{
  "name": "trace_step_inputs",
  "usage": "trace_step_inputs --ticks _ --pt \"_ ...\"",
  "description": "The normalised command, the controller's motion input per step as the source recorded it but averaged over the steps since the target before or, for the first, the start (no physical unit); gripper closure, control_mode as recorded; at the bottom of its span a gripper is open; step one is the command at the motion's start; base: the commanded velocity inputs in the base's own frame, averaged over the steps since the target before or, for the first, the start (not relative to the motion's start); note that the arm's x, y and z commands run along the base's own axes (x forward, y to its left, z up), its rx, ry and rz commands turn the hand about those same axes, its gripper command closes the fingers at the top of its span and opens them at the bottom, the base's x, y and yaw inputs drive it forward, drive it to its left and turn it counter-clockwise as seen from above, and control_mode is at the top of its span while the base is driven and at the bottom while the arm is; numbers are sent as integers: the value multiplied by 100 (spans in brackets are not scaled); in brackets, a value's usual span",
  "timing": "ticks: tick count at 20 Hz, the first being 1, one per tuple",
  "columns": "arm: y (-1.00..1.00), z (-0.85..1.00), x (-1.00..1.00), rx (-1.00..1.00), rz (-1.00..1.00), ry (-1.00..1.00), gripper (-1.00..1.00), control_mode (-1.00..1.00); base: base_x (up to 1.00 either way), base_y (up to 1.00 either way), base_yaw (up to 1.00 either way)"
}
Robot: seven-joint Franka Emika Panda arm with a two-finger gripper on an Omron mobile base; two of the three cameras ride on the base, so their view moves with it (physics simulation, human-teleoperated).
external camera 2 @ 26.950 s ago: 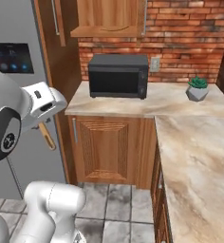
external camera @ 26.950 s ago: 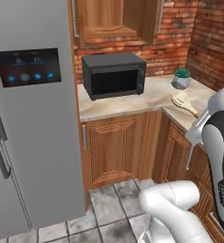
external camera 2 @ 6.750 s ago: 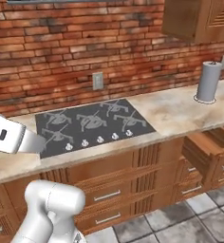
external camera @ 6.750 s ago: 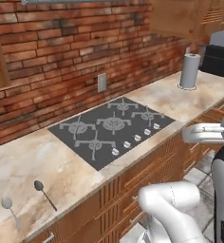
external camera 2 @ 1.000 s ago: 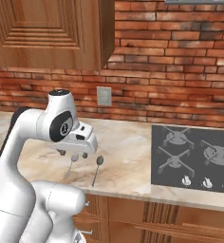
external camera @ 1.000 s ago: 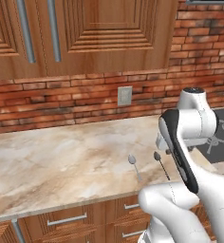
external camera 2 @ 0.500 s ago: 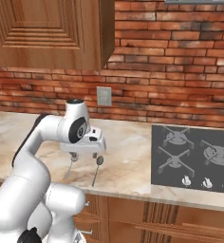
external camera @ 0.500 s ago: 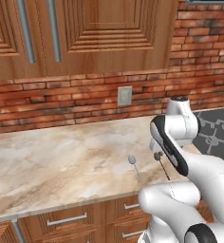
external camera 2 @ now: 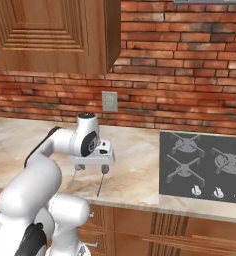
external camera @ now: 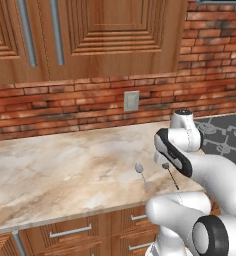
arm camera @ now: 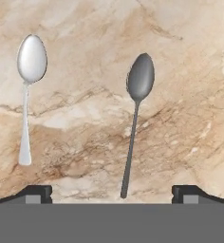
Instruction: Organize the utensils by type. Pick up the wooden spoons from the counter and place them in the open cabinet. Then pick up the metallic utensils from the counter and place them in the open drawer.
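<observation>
In the hand view a pale metal spoon [arm camera: 26, 95] lay at the left and a darker spoon [arm camera: 134, 118] at centre, both flat on the counter [arm camera: 190, 95]. The gripper [arm camera: 112, 192] hung above them, jaws spread wide and empty. I judged the metal-spoon pickup was starting; next it needed to drop lower and pinch the dark handle.

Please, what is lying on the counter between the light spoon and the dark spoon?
Nothing. In the hand view, only bare counter lies between the light spoon and the dark spoon; they lie side by side, apart.
</observation>
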Motion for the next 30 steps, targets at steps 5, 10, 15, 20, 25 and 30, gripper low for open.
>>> trace_step_inputs --ticks 5,10,15,20,25,30 --pt "0 -38 2 0 0 0 -100 -100 0 0 0" --pt "-6 -31 0 0 0 0 -100 -100 0 0 0" --pt "-11 -31 0 0 0 0 -100 -100 0 0 0" --pt "-11 -30 0 0 0 0 -100 -100 0 0 0" --pt "-10 -29 0 1 0 0 -100 -100 0 0 0" --pt "-2 -29 0 0 0 0 -100 -100 0 0 0"
